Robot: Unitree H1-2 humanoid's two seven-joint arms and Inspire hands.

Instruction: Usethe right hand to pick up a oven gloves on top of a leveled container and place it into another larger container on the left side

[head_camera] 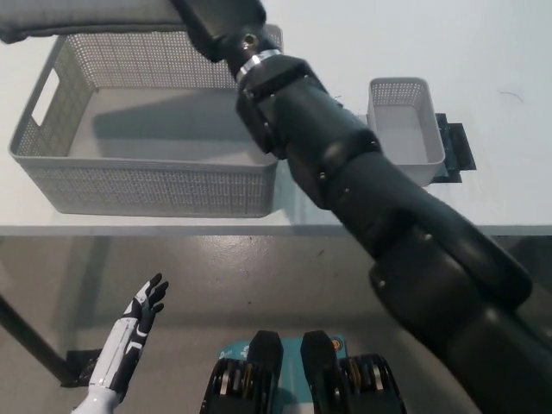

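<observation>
A flat grey oven glove (86, 21) hangs along the top left of the head view, above the far rim of the large grey mesh basket (155, 191). My black right hand (216, 24) is shut on the glove's right end, and its arm stretches diagonally across the table from the bottom right. The basket's floor is bare, with the glove's shadow on it. The small grey mesh container (378, 121) stands empty at the right on a black raised base (457, 147). My white left hand (148, 302) rests open, low at the left, below the table edge.
The white table's front edge (172, 228) runs across the middle of the picture, with grey floor below it. A small dark scrap (511, 95) lies on the table at the far right.
</observation>
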